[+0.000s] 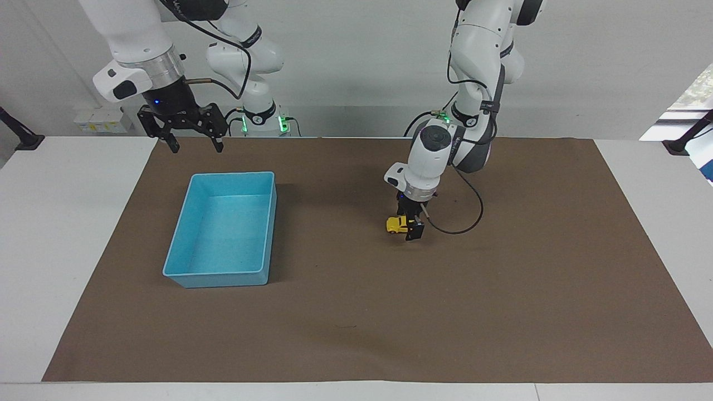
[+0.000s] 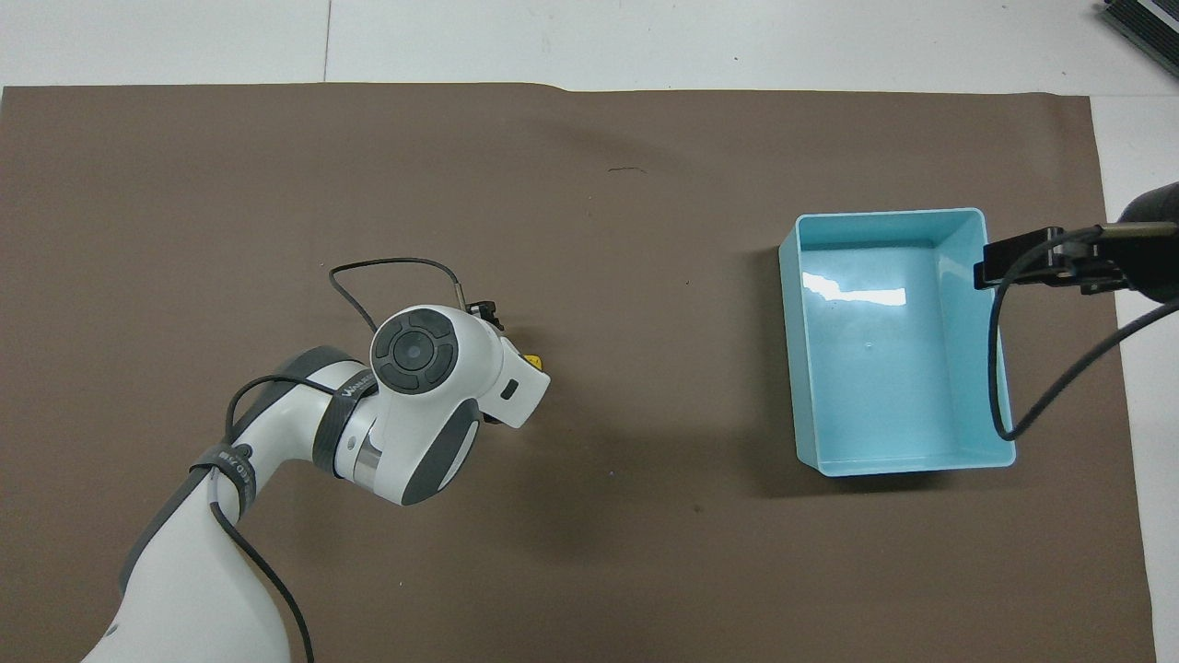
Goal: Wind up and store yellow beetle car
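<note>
A robotics lab: two arms at a white table (image 1: 67, 234) with brown mat (image 1: 390, 312).

Room fittings: white table (image 1: 61, 234) overlaid with a brown mat (image 1: 356, 312); plain pale grey wall (image 1: 356, 61); white socket strip (image 1: 103, 120) low on the wall; bright window, possibly with foliage outside (image 1: 693, 92), at the left arm's end; black clamp mounts (image 1: 19, 136) on the table corners.
</note>
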You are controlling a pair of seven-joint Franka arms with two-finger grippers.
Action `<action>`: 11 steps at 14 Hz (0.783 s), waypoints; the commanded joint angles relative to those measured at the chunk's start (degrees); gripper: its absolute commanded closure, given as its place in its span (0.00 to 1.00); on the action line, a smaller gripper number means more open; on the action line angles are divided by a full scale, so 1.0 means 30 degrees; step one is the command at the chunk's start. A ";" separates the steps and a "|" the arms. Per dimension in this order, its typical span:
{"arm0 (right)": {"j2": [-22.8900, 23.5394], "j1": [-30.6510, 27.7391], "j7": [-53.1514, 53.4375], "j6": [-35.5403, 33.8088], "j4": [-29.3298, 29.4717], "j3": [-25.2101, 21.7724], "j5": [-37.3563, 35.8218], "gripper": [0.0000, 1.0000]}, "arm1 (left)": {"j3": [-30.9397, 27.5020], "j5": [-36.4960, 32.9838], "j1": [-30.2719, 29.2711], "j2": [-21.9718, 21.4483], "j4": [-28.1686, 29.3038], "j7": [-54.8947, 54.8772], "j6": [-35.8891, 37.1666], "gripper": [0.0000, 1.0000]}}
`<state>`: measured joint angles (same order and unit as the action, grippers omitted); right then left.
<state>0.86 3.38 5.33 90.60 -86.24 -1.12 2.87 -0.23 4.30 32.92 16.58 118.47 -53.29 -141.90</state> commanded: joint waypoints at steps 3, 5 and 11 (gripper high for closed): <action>-0.0197 -0.0190 0.0303 -0.0054 -0.0111 0.0081 0.0333 0.00 | -0.0566 0.0208 0.0864 -0.0692 0.0236 0.0275 0.0981 0.96; -0.0197 -0.0190 0.0303 -0.0054 -0.0082 0.0109 0.0333 0.00 | -0.0508 0.0179 0.0776 -0.0692 0.0207 0.0127 0.0983 1.00; -0.0197 -0.0190 0.0303 -0.0054 -0.0111 0.0080 0.0333 0.00 | -0.0508 0.0179 0.0310 -0.0838 0.0468 -0.0748 0.0983 1.00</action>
<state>0.86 3.38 5.33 90.60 -86.24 -1.12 2.87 -0.93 4.30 33.76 15.74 118.48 -53.44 -139.72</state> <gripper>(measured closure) 0.000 0.546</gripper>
